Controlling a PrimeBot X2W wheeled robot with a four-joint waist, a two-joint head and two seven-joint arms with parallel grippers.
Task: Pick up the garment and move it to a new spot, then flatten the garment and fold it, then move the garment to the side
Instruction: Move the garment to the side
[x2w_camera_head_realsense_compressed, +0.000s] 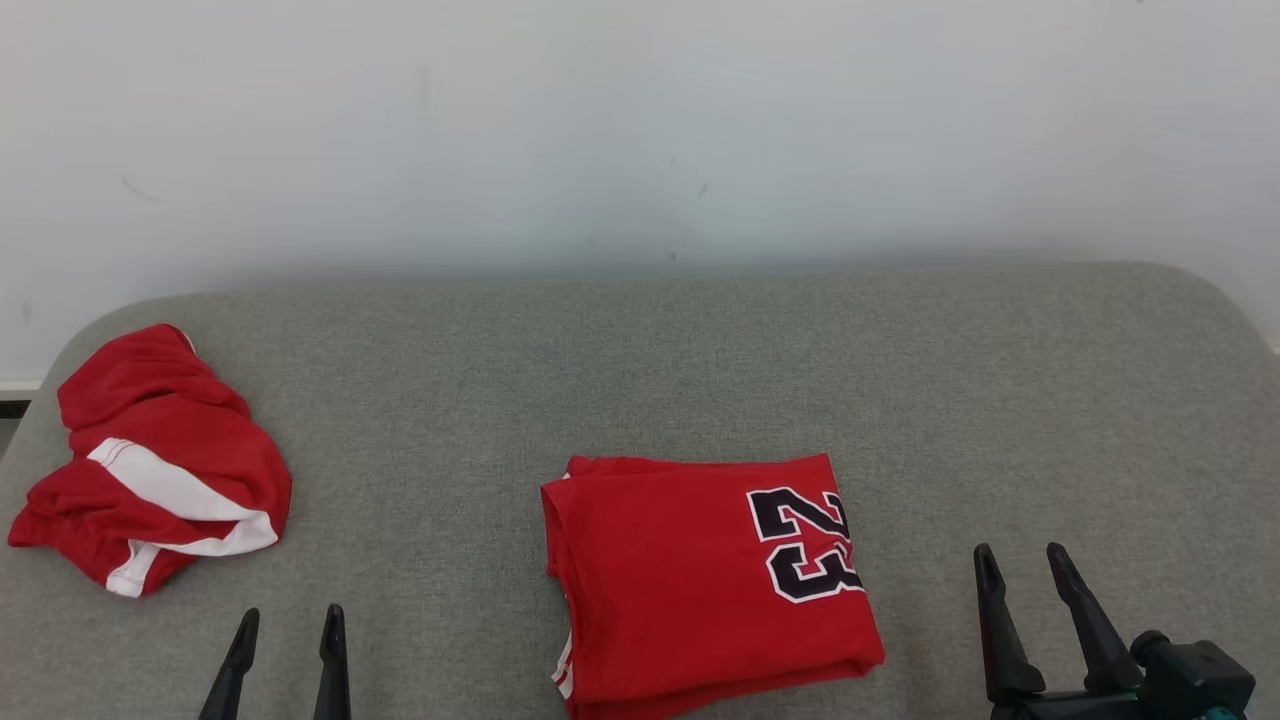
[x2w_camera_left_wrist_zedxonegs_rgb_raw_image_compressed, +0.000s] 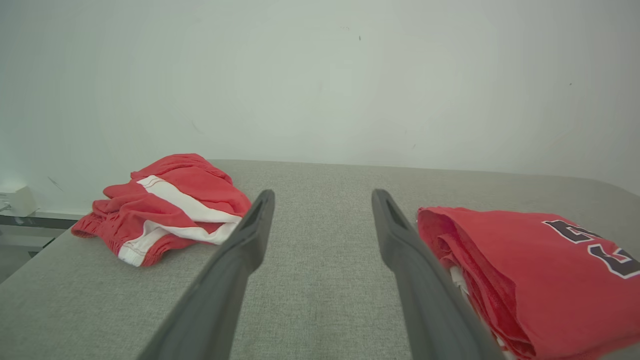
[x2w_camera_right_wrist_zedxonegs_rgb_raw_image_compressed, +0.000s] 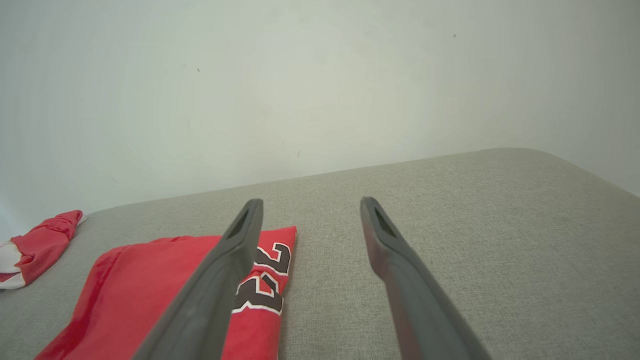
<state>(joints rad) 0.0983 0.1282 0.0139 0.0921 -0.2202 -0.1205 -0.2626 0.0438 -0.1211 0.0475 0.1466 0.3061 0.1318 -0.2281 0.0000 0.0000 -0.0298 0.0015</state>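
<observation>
Folded red shirt (x2w_camera_head_realsense_compressed: 690, 590) lies lower centre on the grey cushion (x2w_camera_head_realsense_compressed: 640, 350), near-square, number sideways at its right edge. Crumpled shorts (x2w_camera_head_realsense_compressed: 150, 460) sit at the left edge; bare cushion right. Both left gripper (x2w_camera_head_realsense_compressed: 285, 625) and right gripper (x2w_camera_head_realsense_compressed: 1025, 565) gape, empty.

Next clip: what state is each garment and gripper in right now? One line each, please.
jersey: folded into a rectangle, lying flat, number 23 facing up.
shorts: crumpled in a heap, not folded, at the left of the surface.
left gripper: open, empty, touching no garment.
right gripper: open, empty, to the right of the jersey.
</observation>
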